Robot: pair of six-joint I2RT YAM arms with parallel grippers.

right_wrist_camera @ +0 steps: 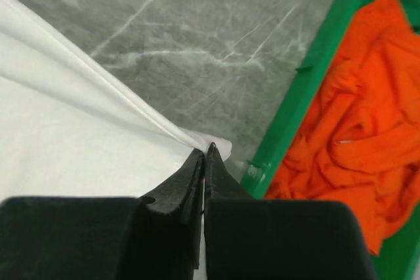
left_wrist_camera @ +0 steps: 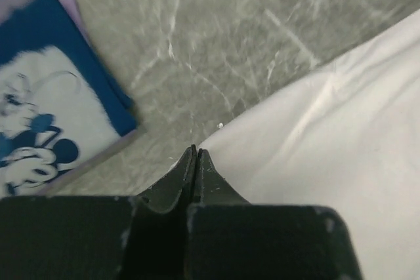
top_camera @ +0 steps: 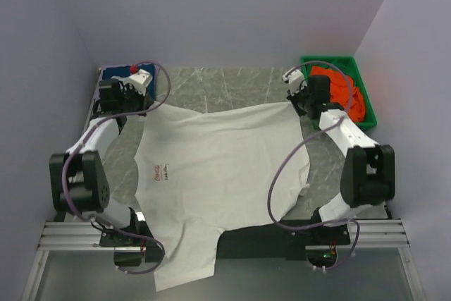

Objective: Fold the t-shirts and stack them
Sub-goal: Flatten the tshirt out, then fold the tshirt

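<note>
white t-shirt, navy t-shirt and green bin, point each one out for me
white t-shirt (top_camera: 218,167): top external view, middle of its chest.
navy t-shirt (left_wrist_camera: 56,100): left wrist view, on its white graphic.
green bin (right_wrist_camera: 305,93): right wrist view, on its side wall.

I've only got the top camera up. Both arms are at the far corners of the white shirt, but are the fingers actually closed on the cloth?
Observer: Right wrist view: the right gripper is shut on the white t-shirt, a small tuft poking past its tips.
Operator: And the left one?
Observer: Left wrist view: the left gripper is shut on the shirt's other corner.
Operator: What's the blue thing behind it?
Observer: A navy t-shirt, lying flat with a white cartoon-mouse graphic.
</note>
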